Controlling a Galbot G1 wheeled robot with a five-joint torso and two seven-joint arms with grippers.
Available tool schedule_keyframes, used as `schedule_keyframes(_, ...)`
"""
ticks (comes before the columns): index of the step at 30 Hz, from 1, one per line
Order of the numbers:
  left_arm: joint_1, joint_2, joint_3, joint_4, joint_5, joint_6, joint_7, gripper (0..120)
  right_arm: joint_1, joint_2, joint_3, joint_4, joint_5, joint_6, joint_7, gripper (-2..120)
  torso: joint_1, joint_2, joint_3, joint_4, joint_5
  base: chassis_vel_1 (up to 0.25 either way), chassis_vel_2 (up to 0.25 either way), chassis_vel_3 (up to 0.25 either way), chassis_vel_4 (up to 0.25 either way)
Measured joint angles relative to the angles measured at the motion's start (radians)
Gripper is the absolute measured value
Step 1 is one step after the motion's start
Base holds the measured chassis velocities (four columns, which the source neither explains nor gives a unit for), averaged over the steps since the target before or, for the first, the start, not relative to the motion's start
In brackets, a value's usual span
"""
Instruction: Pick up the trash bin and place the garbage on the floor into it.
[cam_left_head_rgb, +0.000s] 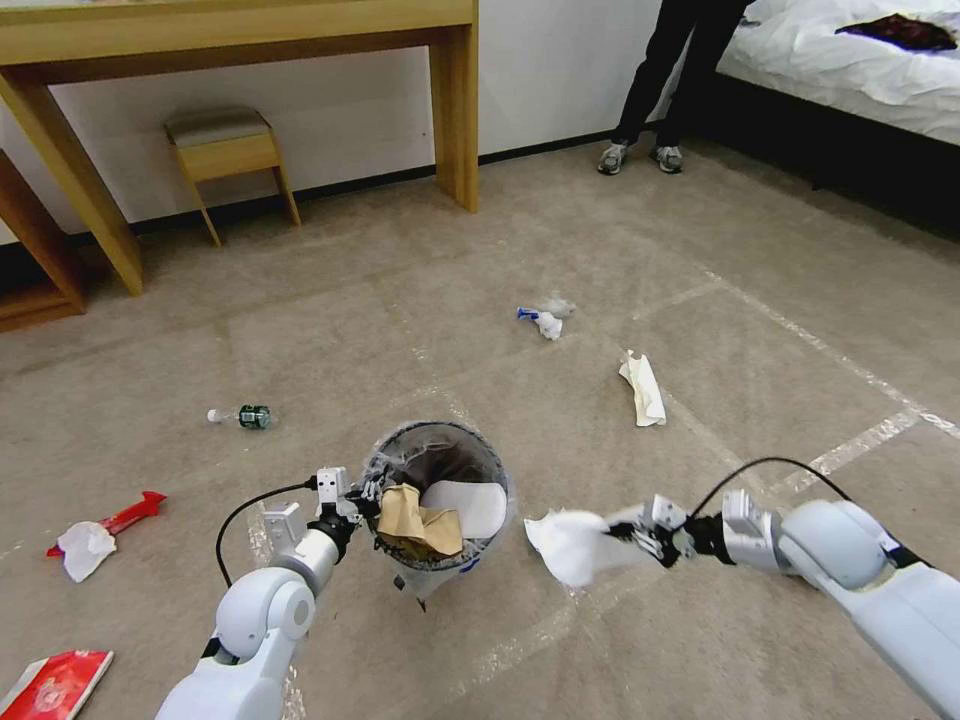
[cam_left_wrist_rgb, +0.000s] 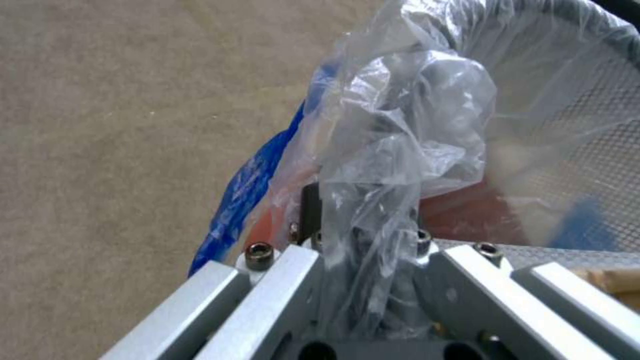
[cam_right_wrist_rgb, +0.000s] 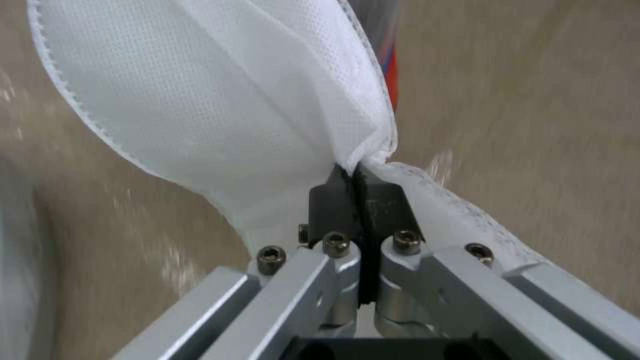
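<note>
- Sitting low in the middle of the floor (cam_left_head_rgb: 600, 230), close in front of the robot: the trash bin (cam_left_head_rgb: 440, 500), round, with a grey rim and a crinkly clear bag inside
- Already lying in the bin: a crumpled brown paper bag (cam_left_head_rgb: 415, 520) and a flat white slipper (cam_left_head_rgb: 468, 506)
- Holding the bin at its left rim: the left gripper (cam_left_head_rgb: 362, 497), jaws pinched shut on the rim and the plastic liner (cam_left_wrist_rgb: 393, 150), with the bunched liner hiding the pads in the left wrist view
- Hanging just beside the bin, on its right side, not yet over the opening: a second white slipper (cam_left_head_rgb: 570, 545), soft and floppy
- Pinching that slipper by one edge: the right gripper (cam_left_head_rgb: 630, 535), jaws squeezed tight together on the white cloth (cam_right_wrist_rgb: 220, 110)
- Judging the step: carrying the white slipper toward the bin, not yet dropping it
- Needing next, most likely: bringing the slipper over the open top, clear of the rim, then letting go so it falls in and not on the carpet
- Still waiting on the floor, well apart from the bin: a small bottle (cam_left_head_rgb: 242, 416) to the left, a red packet with a white tissue (cam_left_head_rgb: 100, 530), a flat red packet (cam_left_head_rgb: 55, 685) near the left arm, a white wrapper (cam_left_head_rgb: 643, 388) to the right, and a little white and blue clump (cam_left_head_rgb: 545, 316) farther off
- Judging the task as partly done, with many bits still to pick up
</note>
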Motion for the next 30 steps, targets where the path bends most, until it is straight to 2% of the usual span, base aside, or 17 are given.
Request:
schedule_keyframes(7, 0.014, 0.005, 0.004, -0.015, 0.023, 0.002, 0.005, 1, -0.008, -0.02, 0.073, 0.115, 0.156, -0.024, 0.015, 0, 0.0, 0.0, 0.0, 0.0, 0.0, 0.0, 0.0, 0.0, 0.0)
schedule_keyframes(16, 0.017, -0.007, 0.007, -0.003, 0.032, 0.002, 0.008, 1, -0.02, -0.007, 0.141, 0.223, 0.244, -0.024, 0.027, 0, 0.0, 0.0, 0.0, 0.0, -0.0001, 0.0, 0.0, 0.0, 0.0)
schedule_keyframes(30, 0.011, -0.02, 0.031, 0.013, 0.057, 0.002, 0.039, 1, -0.003, 0.042, 0.119, 0.3, 0.384, 0.003, 0.064, 0, 0.0, 0.0, 0.0, 0.0, 0.0, 0.0, 0.0, 0.0, 0.0)
